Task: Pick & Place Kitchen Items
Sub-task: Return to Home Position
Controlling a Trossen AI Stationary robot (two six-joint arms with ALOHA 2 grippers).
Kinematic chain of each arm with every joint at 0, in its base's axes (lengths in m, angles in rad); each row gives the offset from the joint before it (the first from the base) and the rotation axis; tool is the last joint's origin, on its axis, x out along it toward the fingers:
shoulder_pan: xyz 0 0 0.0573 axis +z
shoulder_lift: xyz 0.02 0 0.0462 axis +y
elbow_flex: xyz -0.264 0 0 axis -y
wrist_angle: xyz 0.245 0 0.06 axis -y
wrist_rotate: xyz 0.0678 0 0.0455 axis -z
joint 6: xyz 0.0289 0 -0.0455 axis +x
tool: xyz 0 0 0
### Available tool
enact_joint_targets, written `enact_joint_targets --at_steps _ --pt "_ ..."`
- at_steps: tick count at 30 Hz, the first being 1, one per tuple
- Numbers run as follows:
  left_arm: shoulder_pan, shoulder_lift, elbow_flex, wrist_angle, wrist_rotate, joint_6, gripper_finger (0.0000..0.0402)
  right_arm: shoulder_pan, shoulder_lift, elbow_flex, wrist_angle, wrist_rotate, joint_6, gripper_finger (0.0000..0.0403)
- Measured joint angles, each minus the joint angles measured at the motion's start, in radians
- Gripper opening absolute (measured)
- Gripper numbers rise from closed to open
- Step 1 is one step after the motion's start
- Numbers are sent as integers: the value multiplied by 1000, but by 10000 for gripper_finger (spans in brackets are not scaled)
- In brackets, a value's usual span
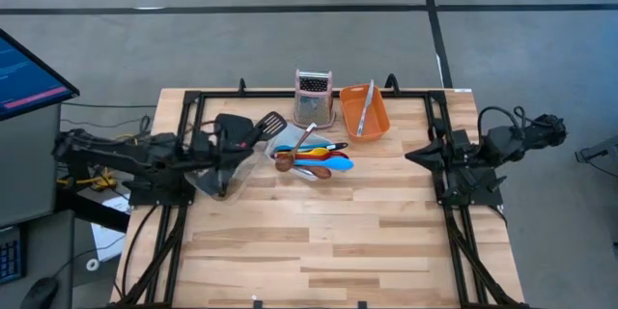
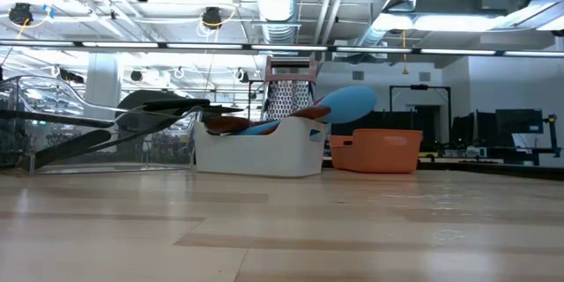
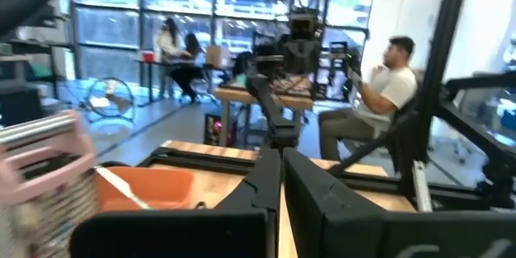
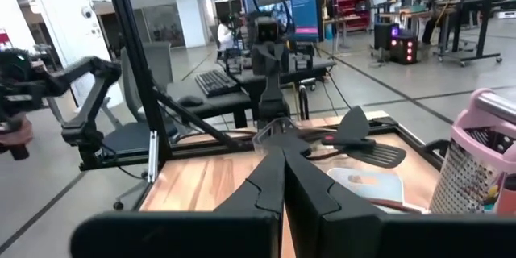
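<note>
Left gripper (image 3: 280, 165): fingers together, arm held high above the clear tub at the left.
Right gripper (image 4: 282, 161): fingers together, arm folded at right edge.

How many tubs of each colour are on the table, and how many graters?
White rectangular plastic tub: 1
Orange rectangular plastic tub: 1
Clear rectangular plastic tub: 1
Steel box grater with pink top: 1
Total: 4
</note>
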Motion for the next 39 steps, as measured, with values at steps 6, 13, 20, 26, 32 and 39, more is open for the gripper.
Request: enact_joint_targets --at_steps 6,13,20,26,32,39 --pt "0 -211 -148 -3 -33 -28 2 0 -19 3 -5 1 3 0" --pt "0 -345 -218 -31 -33 -9 2 0 -80 3 -30 2 3 0" --pt "0 -431 -262 -70 -50 -1 2 0 -148 3 -62 2 3 0" --pt "0 -461 -301 -108 -146 1 2 0 -192 2 -106 3 3 0" --pt "0 -460 -342 -111 -154 0 2 0 -223 2 -164 3 3 0" --pt "0 -460 -395 -106 -76 -11 2 0 -229 2 -186 3 3 0"
